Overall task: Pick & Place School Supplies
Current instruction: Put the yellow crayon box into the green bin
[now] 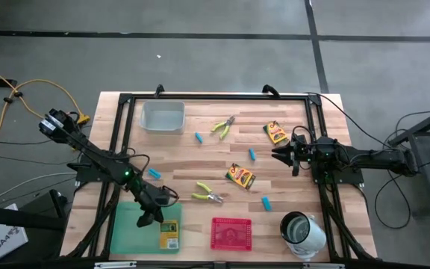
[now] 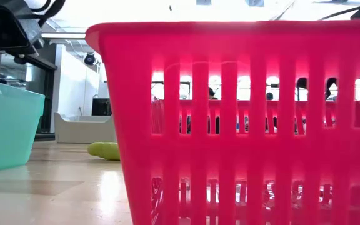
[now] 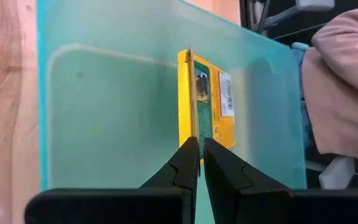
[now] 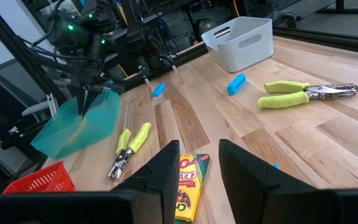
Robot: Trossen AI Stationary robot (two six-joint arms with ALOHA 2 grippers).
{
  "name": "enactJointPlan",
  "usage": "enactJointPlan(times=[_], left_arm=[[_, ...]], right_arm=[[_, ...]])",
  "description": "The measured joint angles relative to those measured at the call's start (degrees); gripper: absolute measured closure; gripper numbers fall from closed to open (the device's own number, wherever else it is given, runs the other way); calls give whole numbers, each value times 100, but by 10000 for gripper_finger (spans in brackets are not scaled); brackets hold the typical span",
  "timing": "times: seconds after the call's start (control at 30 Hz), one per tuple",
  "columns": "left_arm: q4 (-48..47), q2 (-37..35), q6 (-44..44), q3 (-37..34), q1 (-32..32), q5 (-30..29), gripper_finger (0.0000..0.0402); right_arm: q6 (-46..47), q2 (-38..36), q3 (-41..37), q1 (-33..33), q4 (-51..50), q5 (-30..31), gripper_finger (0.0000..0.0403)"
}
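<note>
Crayon box of yellow-orange card is held tilted inside the translucent green plastic tray at the table's near-left corner, with the left gripper poised directly above it, its fingers parted by only a narrow slit and gripping the box's thin card edge. Two more yellow-orange crayon boxes rest on the wooden table: one just beside the right gripper, another near the centre. The right gripper hovers above the table's right side with its jaws apart and empty. Two plier-like tools with yellow-green handles lie on the boards, one near the clear rectangular bin, the other near the red slotted basket. Four small light-blue oblong pieces are scattered between them. A white-and-metal cup stands at the near-right corner.
</note>
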Motion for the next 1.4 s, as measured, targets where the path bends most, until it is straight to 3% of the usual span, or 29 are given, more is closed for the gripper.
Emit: enactJointPlan(times=[0.3,0.73,1.1,1.4], left_arm=[[-300,-2,4,0,-160,-414,377],[367,-280,506,0,-7,-155,377],[389,-1305,685,1,606,-333,377],[383,-1643,1342,2,1410,-474,377]], right_arm=[[0,2,0,0,0,0,298],[0,2,0,-2,0,0,298],[0,1,0,-1,0,1,298],[1,1,0,0,0,1,298]])
